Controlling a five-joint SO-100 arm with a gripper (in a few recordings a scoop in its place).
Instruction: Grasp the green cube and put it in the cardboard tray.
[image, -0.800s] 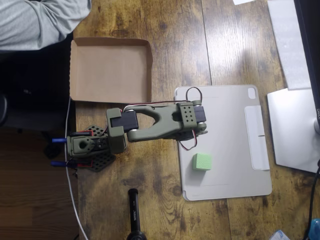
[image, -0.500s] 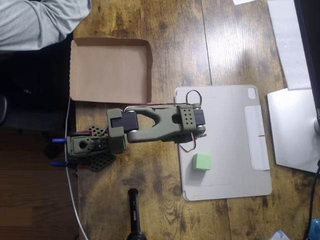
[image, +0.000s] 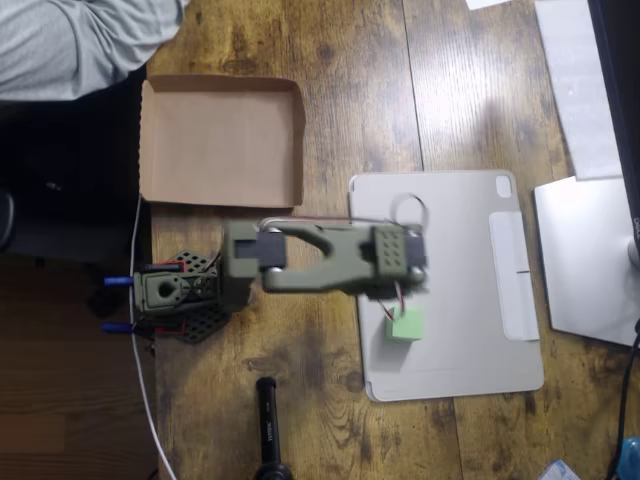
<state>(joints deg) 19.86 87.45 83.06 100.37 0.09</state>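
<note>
Overhead view: arm (image: 330, 262) has swung right and reached out since a moment ago, head now just above green cube (image: 406, 324) on grey tablet case (image: 470, 330), centre-right. Fingers hidden under head; aperture cannot tell. Cardboard tray (image: 220, 140) upper left, holding nothing. Approach phase; grasp likely next.

The arm (image: 320, 262) has stretched right and down in the overhead view; its head now overlaps the green cube's (image: 407, 325) upper edge.

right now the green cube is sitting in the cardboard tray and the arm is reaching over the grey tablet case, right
Not quite. The overhead view shows the green cube lying on the grey tablet case, not in the cardboard tray, whose floor is bare. The arm does reach over the case.
</note>
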